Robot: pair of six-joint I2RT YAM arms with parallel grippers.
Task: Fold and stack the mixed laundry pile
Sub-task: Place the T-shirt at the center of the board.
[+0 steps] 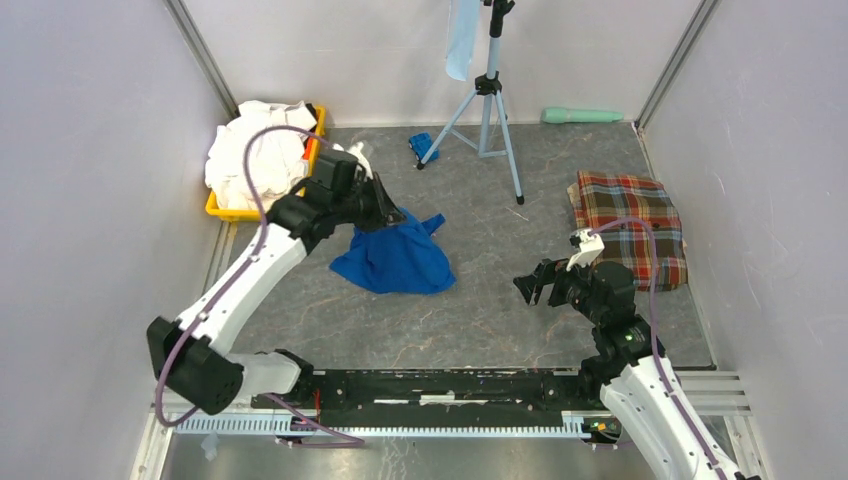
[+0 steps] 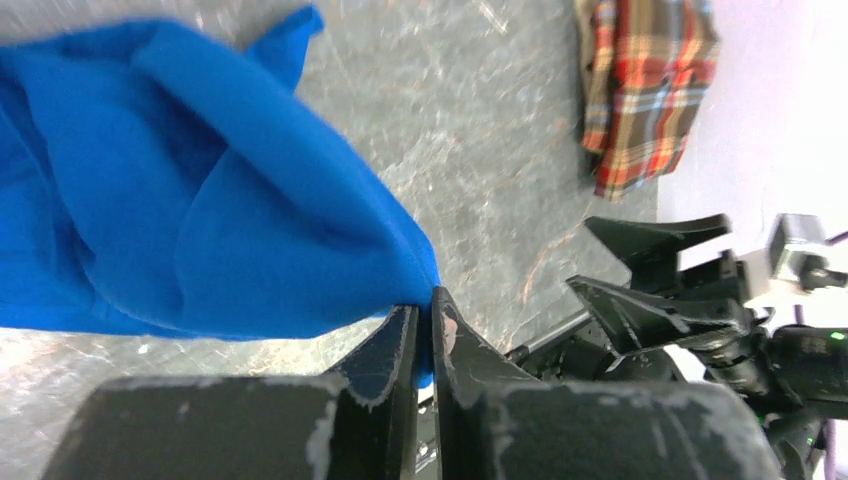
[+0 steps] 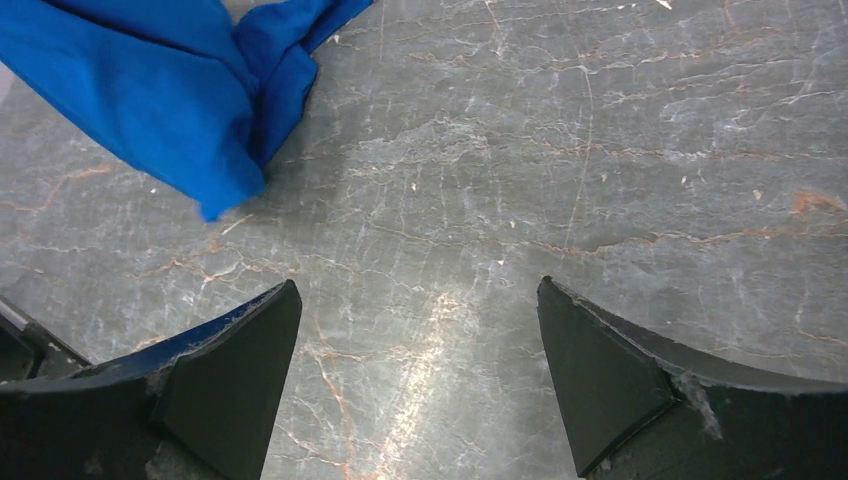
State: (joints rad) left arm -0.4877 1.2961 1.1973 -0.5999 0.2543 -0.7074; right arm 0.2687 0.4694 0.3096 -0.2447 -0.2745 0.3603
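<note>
Crumpled blue shirt [image 1: 395, 260] left of centre, held up over the table [image 1: 520, 300], one edge pinched by the left gripper [image 2: 425, 320].
Overhead: white shirts [image 1: 250, 150] heaped in a yellow bin [image 1: 222, 208] far left, plaid cloth [image 1: 630, 225] folded at right. Only the left wrist view shows the pinch; the right gripper [image 3: 418, 300] gapes over the table.

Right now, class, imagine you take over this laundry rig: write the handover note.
Left gripper: shut on an edge of the blue shirt, which hangs crumpled over the table.
Right gripper: open, empty, above the table.
Done: the plaid cloth looks folded, on the right.
Left: fold the blue shirt, then the white clothes heaped in the yellow tray, far left; stack everything.
</note>
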